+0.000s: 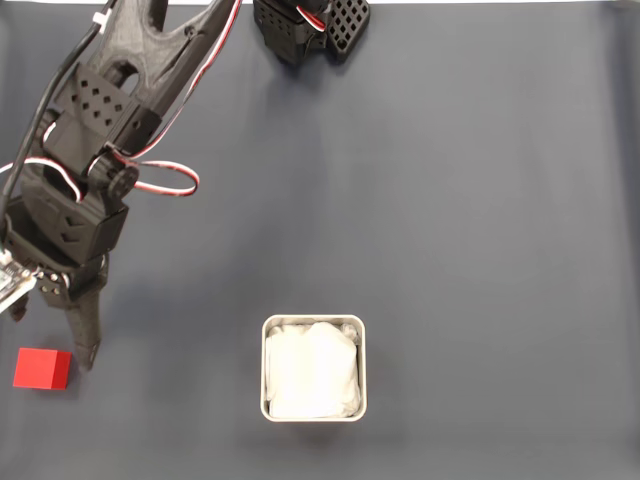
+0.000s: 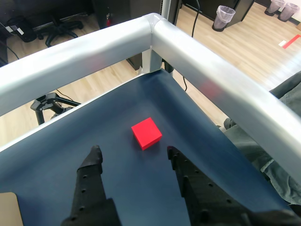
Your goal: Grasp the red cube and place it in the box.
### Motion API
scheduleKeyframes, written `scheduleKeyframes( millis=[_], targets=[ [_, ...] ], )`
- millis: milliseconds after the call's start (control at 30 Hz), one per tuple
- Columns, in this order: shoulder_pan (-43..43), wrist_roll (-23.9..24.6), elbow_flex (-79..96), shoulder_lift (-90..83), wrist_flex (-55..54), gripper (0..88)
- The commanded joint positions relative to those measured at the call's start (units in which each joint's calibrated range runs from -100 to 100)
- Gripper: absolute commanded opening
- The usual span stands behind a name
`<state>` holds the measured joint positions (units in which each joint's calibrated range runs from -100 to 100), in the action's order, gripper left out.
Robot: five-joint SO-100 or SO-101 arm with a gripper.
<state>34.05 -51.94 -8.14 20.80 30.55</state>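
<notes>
The red cube [image 1: 42, 368] lies on the dark blue mat near the left edge in the fixed view. My black gripper [image 1: 52, 338] hangs just above it, open, one fingertip [image 1: 88, 360] beside the cube's right side. In the wrist view the red cube [image 2: 146, 133] sits a little beyond and between the two spread fingers of the gripper [image 2: 134, 151], untouched. The box [image 1: 266, 370], white with a wrinkly white lining, stands at the lower middle of the mat, well to the right of the cube.
The arm's base [image 1: 305, 30] sits at the top edge of the mat. A thick silver rail [image 2: 202, 70] frames the table corner just beyond the cube. Grey cloth [image 2: 265, 150] lies past the rail on the right. Open mat lies between cube and box.
</notes>
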Motion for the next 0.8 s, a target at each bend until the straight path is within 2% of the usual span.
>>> scheduleKeyframes(
  millis=[0, 767],
  targets=[
    [-0.2, 0.1, -5.0, 0.8, -1.0, 33.0],
    [0.5, 0.0, -15.2, 12.4, -2.3, 33.1]
  ],
)
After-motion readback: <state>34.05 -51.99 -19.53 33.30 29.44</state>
